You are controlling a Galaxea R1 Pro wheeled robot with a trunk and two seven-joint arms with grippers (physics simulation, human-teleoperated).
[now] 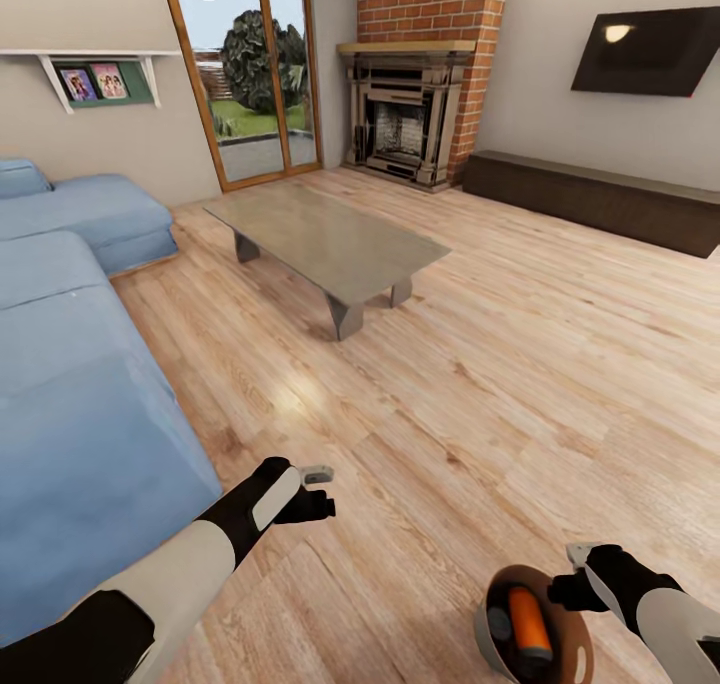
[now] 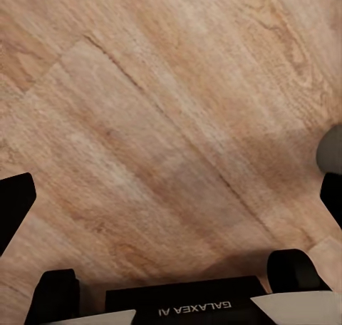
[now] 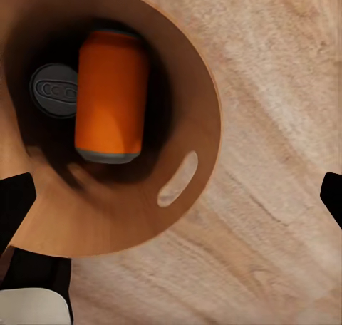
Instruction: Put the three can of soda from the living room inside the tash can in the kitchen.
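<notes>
The brown tash can [image 1: 573, 646] stands on the wood floor of the living room, at my lower right. Inside it an orange can of soda [image 1: 530, 619] lies on its side. Next to that one shows the grey top of a second can [image 1: 499, 624]. The right wrist view looks straight down into the tash can [image 3: 142, 211], with the lying can [image 3: 110, 97] and the grey top [image 3: 55, 90]. My right gripper [image 1: 568, 574] hovers open at the bin's rim, with one finger [image 3: 14, 211] over its wall. My left gripper [image 1: 322, 492] is open over bare floor.
A blue corner sofa [image 1: 70, 384] fills the left side. A grey coffee table [image 1: 330, 239] stands ahead, with a brick fireplace [image 1: 405, 114] and a glass door behind it. A low dark bench [image 1: 600, 199] and a wall TV [image 1: 650, 49] are at the right.
</notes>
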